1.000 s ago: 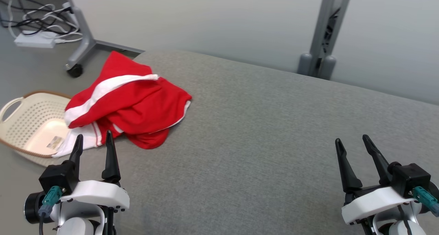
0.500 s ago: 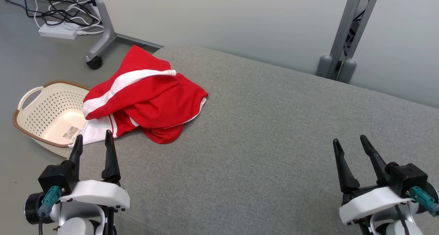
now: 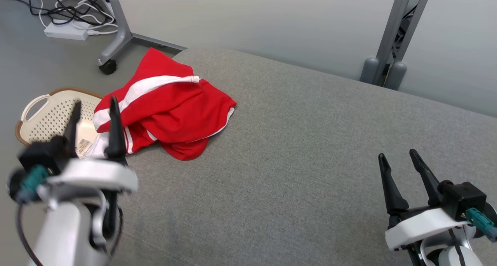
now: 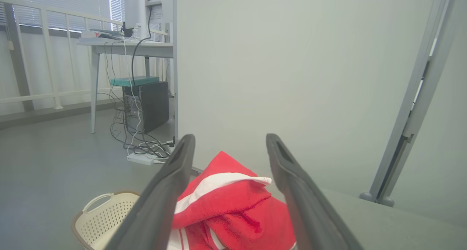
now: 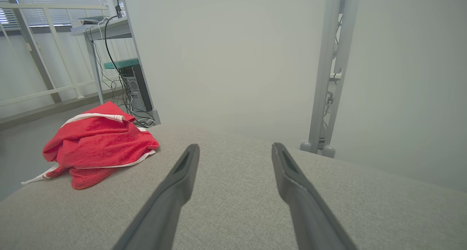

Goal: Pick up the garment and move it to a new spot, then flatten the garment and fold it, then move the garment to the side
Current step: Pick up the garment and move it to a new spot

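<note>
Blur smears the left gripper (image 3: 96, 101) at the head view's left edge, and its arm is cut off by the bottom of the picture. Even so, its two dark fingers plainly stand apart with nothing between them. They overlap the cream perforated basket (image 3: 39, 114) and the near left edge of the garment (image 3: 171, 110); they do not touch the cloth. In the left wrist view the same fingers frame the garment (image 4: 233, 206), whose lower part runs off the bottom edge.

On the grey floor at upper left lie a white power strip (image 3: 66, 33) and tangled cables, beside the caster foot (image 3: 108, 66) of a stand. A grey woven cushion (image 3: 291, 141) spreads from the middle to the right, backed by a pale partition wall (image 3: 252, 21) and a grey post (image 3: 392, 37). The right gripper (image 3: 397, 153) hangs at lower right above the cushion, jaws apart and empty, well apart from the garment.

The garment is a crumpled red heap on the cushion's far left corner, with one white part spilling over the edge toward the basket on the floor. A broad white band crosses its top, a thin white edge traces its right hem, and a white-and-red striped piece shows at its lower left. Folds hide much of its face.
</note>
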You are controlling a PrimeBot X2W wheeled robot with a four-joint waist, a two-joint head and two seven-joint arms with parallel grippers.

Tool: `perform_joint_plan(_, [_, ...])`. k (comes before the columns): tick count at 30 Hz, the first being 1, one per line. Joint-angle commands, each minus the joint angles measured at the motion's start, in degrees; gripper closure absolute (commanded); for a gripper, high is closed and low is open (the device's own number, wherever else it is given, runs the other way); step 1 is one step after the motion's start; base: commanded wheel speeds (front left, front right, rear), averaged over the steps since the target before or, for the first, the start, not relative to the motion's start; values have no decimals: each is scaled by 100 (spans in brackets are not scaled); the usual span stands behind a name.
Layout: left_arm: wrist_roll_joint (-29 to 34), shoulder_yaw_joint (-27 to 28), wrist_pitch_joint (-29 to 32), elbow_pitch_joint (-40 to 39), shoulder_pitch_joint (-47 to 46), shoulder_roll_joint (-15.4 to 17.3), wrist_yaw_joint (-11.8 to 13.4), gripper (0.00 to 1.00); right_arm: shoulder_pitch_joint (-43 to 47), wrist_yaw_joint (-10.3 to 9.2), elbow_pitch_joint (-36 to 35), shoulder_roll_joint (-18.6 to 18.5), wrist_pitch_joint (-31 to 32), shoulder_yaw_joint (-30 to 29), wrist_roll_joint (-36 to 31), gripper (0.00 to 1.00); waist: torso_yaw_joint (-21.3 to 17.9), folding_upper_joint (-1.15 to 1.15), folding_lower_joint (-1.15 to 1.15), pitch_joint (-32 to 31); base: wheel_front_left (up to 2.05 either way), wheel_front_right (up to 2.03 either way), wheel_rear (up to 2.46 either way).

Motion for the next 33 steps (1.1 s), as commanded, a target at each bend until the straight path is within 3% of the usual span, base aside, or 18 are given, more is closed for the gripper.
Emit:
perform_joint_plan(1, [-15,52,127,-108,-514,159,-50,0,-92,-2,-52,-28,40,-17,-62,0,-15,0,0,68,0,0,0])
perform_joint_plan(7, [-126,94,611,320,-1779,443,-223,0,-199,-2,-174,-29,119,-12,-174,0,-149,0,0,301,0,0,0])
perform_joint_plan(16, [-608,199,1632,3035,-3646,787,-616,0,-499,-2,-393,-112,268,119,-344,0,-566,0,0,895,0,0,0])
perform_joint_plan(25, [-1017,399,2231,5174,-4150,1003,-868,0,-757,-2,-484,-224,355,239,-351,0,-963,0,0,1372,0,0,0])
perform_joint_plan(33, [-1282,602,2164,6000,-4375,1158,-902,0,-923,-2,-636,-362,476,224,-379,0,-1173,0,0,1772,0,0,0])
